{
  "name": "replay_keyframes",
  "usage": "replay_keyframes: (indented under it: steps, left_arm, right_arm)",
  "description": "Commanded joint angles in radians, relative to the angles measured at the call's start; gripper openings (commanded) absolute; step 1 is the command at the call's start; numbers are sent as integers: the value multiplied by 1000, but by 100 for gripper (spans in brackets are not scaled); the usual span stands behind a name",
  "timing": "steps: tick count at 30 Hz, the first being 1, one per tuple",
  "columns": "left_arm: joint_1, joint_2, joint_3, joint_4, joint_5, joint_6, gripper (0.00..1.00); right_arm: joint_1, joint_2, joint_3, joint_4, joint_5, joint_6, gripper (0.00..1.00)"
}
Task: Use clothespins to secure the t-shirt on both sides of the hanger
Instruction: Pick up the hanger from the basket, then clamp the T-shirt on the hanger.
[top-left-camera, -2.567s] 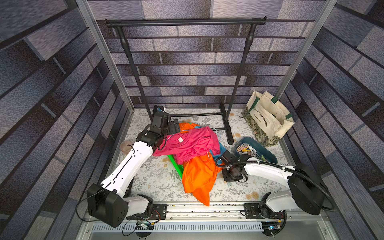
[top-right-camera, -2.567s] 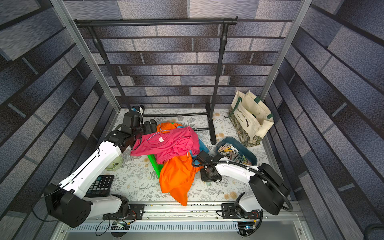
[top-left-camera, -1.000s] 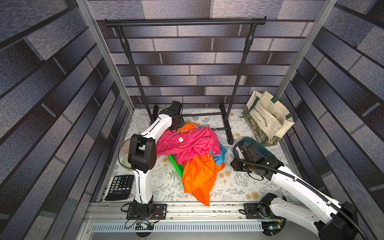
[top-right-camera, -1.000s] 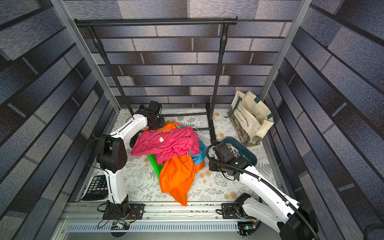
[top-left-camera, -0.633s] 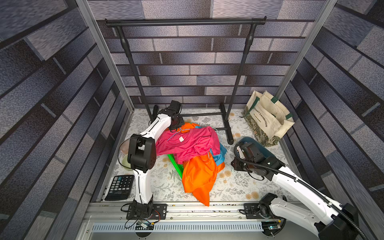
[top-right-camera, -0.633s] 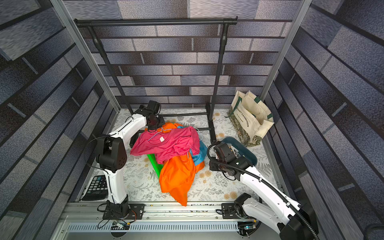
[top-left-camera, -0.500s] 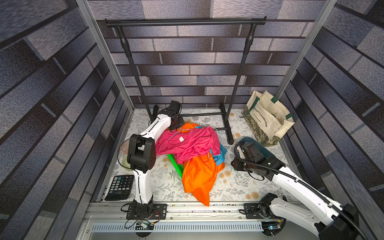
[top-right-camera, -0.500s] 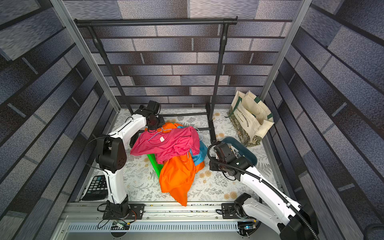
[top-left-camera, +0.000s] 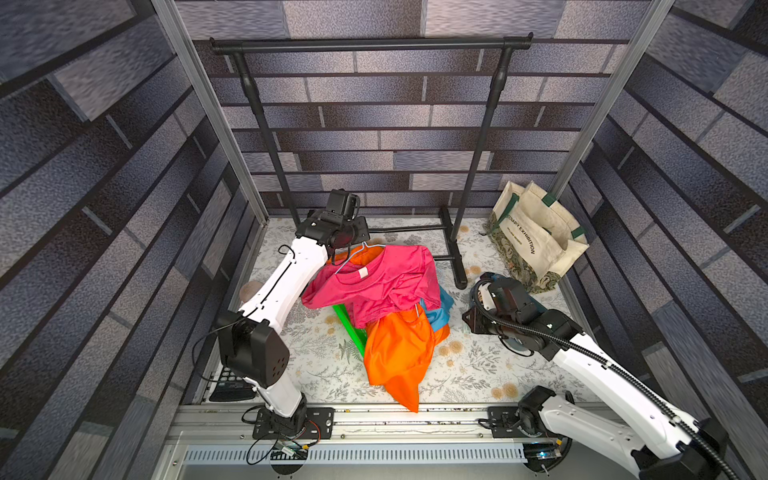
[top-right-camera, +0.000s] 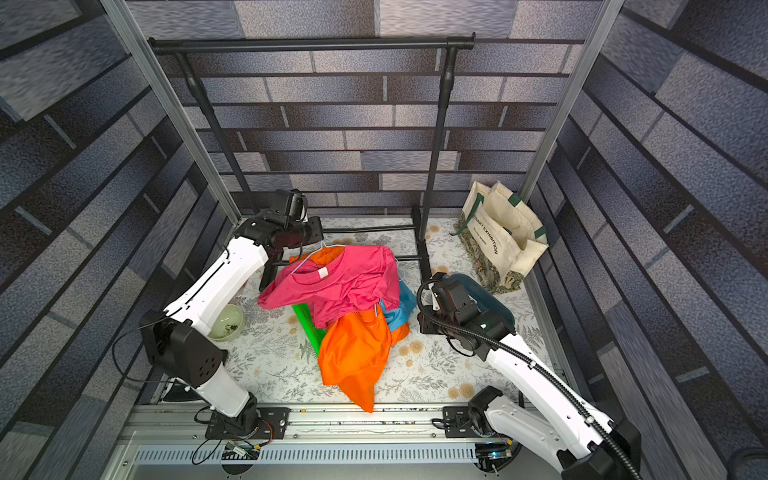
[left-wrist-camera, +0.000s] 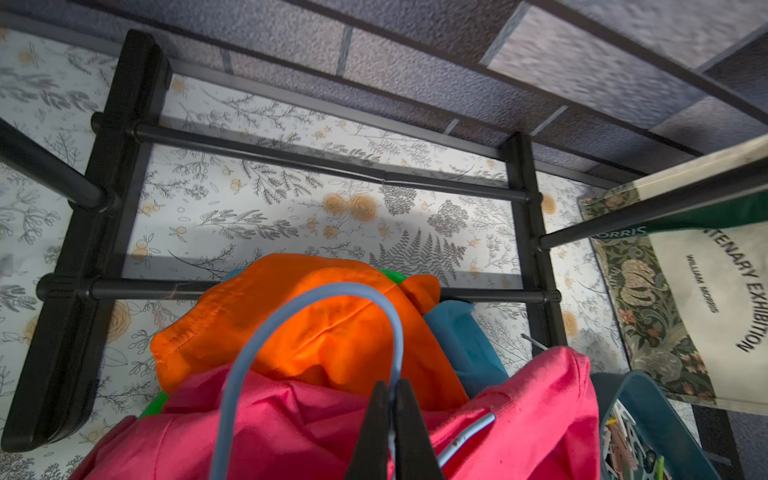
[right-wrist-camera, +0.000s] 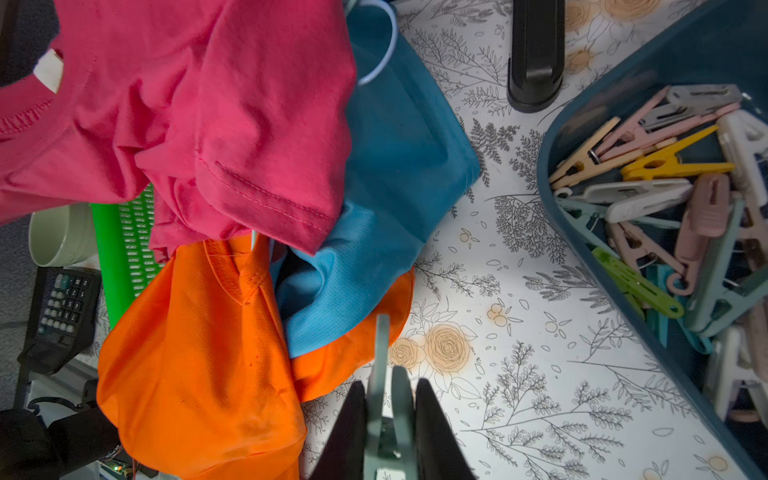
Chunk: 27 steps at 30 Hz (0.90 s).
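A pink t-shirt (top-left-camera: 382, 282) hangs on a light blue wire hanger (left-wrist-camera: 316, 291), draped over a pile of orange and blue shirts. My left gripper (left-wrist-camera: 390, 392) is shut on the hanger's hook wire, at the back left of the pile in both top views (top-left-camera: 353, 243) (top-right-camera: 309, 245). My right gripper (right-wrist-camera: 390, 384) is shut on a grey-green clothespin (right-wrist-camera: 384, 365) whose tips point at the orange cloth; it hovers right of the pile (top-left-camera: 469, 324). Several pastel clothespins (right-wrist-camera: 665, 187) lie in a dark teal tub (right-wrist-camera: 582, 104), mostly hidden under the right arm in both top views.
A black clothes rack (top-left-camera: 370, 43) stands at the back, its foot bars (left-wrist-camera: 324, 162) on the floral table beside the pile. A cream tote bag (top-left-camera: 536, 245) leans back right. A green basket (top-left-camera: 349, 328), a pale bowl (top-right-camera: 226, 324) and a calculator (right-wrist-camera: 62, 307) sit left.
My left gripper has closed on the hanger hook within the last second. Earlier the right arm lifted from low beside the tub, and the left arm swung round to the hanger's hook.
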Motion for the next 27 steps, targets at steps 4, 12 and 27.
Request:
replay_keyframes:
  steps: [4,12,27]
  left_arm:
    - [-75,-148,-82,74,-109,106,0]
    - [-308,-212,-126,183,-400,230,0]
    - [-369,-248,-110,179,-179,356,0]
  right_arm:
    - [-15,-25,88,-29,42,-49,8]
    - [-23,22,208,-58,58,-76,5]
    - [-26,51,393,-81,21,-111,1]
